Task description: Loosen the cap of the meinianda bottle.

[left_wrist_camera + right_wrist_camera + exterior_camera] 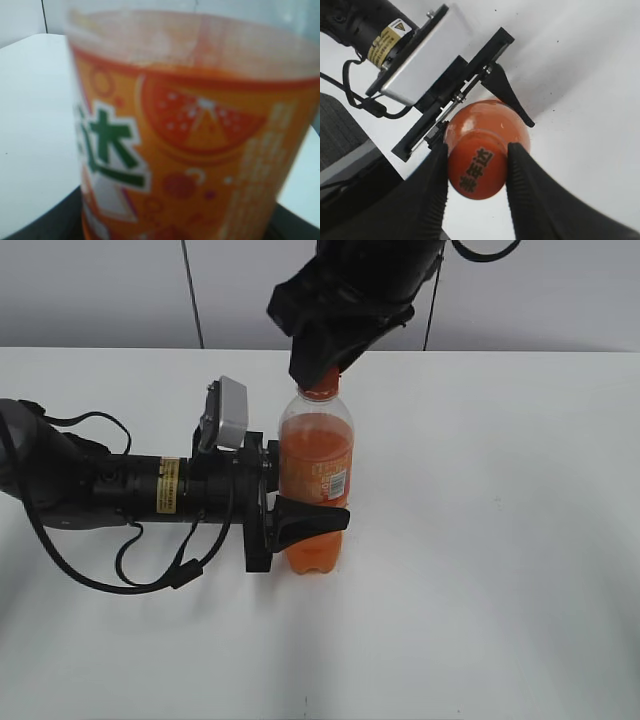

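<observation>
The meinianda bottle (pixel 316 475) stands upright on the white table, full of orange drink. My left gripper (pixel 297 512) comes in from the left and is shut on the bottle's waist. The bottle's orange label (pixel 185 150) fills the left wrist view. My right gripper (pixel 325 368) comes down from above and covers the bottle's top. In the right wrist view the orange cap (pixel 476 169), with dark characters on top, sits between the two black fingers of the right gripper (pixel 477 167), which touch its sides.
The white table (pixel 500 540) stretches to the right and front of the bottle. The left arm's body and cables (pixel 100 490) lie along the table at left. A grey wall is behind.
</observation>
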You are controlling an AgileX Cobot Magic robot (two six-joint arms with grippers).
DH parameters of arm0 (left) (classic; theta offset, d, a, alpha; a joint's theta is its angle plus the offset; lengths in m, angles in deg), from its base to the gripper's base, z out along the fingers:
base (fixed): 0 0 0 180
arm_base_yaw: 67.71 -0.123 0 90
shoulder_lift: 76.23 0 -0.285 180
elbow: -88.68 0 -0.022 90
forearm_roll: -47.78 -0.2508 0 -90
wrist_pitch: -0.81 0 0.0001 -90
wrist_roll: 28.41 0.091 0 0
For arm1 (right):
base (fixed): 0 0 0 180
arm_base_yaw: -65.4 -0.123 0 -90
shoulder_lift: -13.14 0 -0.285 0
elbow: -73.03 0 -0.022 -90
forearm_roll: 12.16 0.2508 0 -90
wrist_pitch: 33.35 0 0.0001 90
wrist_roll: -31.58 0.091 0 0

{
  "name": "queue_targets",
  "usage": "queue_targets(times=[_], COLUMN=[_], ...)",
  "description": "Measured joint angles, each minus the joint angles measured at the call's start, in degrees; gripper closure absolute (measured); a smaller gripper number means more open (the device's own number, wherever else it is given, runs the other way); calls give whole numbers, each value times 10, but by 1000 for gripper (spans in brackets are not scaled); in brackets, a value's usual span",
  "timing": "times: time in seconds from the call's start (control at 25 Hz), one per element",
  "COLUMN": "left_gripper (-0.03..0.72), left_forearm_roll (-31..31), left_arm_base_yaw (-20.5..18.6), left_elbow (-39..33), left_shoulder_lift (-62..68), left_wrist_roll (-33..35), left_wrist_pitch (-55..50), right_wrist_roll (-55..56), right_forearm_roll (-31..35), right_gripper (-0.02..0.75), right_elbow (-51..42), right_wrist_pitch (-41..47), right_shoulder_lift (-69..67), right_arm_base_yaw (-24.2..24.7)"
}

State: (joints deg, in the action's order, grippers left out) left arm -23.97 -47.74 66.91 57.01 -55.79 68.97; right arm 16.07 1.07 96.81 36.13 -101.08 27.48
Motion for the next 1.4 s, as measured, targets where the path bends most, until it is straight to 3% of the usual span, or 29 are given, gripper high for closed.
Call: queue_targets(times=[0.28, 0.56, 0.88, 1.4], left_gripper=[273, 273, 276, 276], left_forearm_roll=[0, -4, -2, -7], left_arm_base_yaw=[0, -1, -1, -1], left_elbow=[0, 0, 0, 0], left_shoulder_lift=[0, 0, 0, 0], left_wrist_roll=[0, 1, -3, -2], left_wrist_pitch=[0, 0, -2, -2], right_wrist_roll=[-97, -148, -179, -420], right_forearm_roll=[1, 24, 5, 10], right_gripper=[466, 468, 468, 468], right_elbow=[0, 1, 4, 5], right_wrist_pitch=[-1, -3, -7, -6], right_shoulder_lift=[0, -6, -9, -11], right_arm_base_yaw=[0, 1, 0, 0])
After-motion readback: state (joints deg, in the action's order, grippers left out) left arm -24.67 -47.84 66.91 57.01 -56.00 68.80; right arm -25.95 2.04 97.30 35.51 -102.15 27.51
